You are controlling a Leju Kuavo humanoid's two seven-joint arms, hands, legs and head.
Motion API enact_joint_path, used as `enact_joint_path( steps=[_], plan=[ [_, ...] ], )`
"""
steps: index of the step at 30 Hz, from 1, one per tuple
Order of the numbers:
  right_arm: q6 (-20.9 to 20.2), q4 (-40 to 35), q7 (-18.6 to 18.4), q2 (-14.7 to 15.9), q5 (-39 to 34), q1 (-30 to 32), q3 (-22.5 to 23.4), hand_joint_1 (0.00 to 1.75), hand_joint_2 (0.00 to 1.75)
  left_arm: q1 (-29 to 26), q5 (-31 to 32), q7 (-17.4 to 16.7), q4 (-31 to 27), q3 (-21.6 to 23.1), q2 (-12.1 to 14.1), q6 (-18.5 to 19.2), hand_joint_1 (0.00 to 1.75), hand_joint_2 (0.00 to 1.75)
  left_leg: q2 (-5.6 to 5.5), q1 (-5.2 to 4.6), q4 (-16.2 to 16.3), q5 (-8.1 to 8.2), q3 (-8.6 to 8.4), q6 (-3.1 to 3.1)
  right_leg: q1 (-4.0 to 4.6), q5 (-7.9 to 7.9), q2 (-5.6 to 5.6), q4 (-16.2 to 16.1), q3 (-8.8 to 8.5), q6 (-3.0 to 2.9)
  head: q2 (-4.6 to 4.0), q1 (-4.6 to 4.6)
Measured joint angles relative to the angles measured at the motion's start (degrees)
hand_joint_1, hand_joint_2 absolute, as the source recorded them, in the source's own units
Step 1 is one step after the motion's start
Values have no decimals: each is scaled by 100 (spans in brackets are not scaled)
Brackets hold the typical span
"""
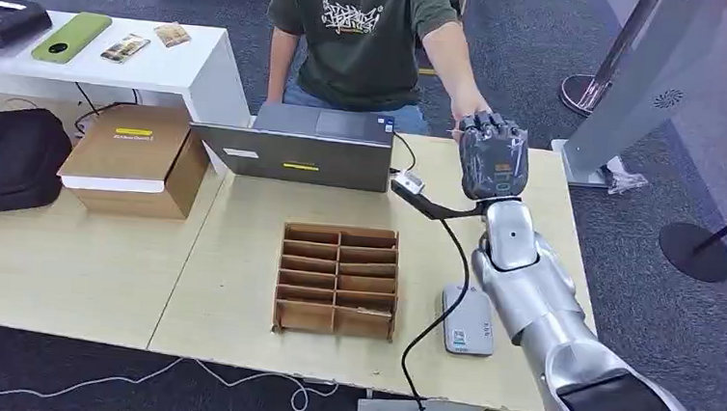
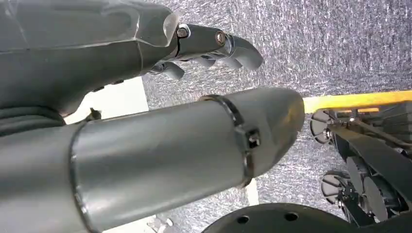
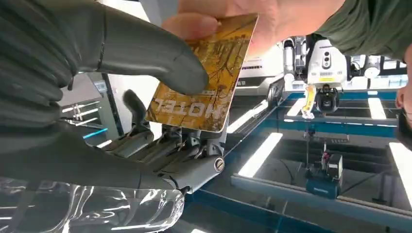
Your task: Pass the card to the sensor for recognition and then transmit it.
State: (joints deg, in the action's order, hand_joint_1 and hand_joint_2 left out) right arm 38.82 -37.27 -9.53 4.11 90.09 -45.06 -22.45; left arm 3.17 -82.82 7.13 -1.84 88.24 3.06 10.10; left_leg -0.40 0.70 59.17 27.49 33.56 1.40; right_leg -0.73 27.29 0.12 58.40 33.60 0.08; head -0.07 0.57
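Right wrist view shows the right hand (image 3: 121, 97) pinching the gold card (image 3: 209, 77) at the table's (image 1: 238, 284) far edge while a person's hand (image 3: 252, 19) grips it too, so release only once their hold looks firm.

A pale wooden worktop (image 1: 238, 284) stands on dark grey carpet floor (image 1: 700, 316). At ten o'clock sits a white side table (image 1: 191, 63). At one o'clock a silver stanchion post (image 1: 606, 63) rises; at three o'clock lies a black round stand base (image 1: 695, 250).
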Motion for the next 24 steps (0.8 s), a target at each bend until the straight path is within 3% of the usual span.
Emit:
enact_joint_path(
  steps=[7,12,14,18,20,24],
  plan=[
    [0,57,79,-22,-20,1,133,175,175,-5,-4,0,0,0,-7,0,0,0,1,0,0,0,0,0,0,0,0,0,0,0,0,0],
    [-107,271,648,-173,-998,-26,490,175,175,-5,-66,0,0,0,-9,20,0,0,1,1,0,0,1,0,0,0,0,1,0,0,0,0],
    [-507,334,1024,-322,-1763,-32,823,175,175,-6,-103,0,0,-2,-13,53,0,0,1,1,0,0,0,0,0,0,1,1,0,0,0,0],
    [-1816,36,1589,-582,-3411,154,1511,175,175,-6,-98,-4,0,-2,-24,70,0,0,-2,1,0,0,-1,0,0,1,-1,1,1,0,0,0],
    [-2342,-366,1578,-634,-3952,395,1779,175,175,-5,-72,-20,0,-2,-26,68,0,0,-13,1,0,0,1,0,0,2,-8,0,1,1,-2,0],
    [-2787,-1227,1368,-634,-4350,958,2018,175,175,-4,-46,-74,0,-2,-26,55,0,0,-22,0,0,1,3,0,1,8,-17,-4,1,4,0,0]
  ],
)
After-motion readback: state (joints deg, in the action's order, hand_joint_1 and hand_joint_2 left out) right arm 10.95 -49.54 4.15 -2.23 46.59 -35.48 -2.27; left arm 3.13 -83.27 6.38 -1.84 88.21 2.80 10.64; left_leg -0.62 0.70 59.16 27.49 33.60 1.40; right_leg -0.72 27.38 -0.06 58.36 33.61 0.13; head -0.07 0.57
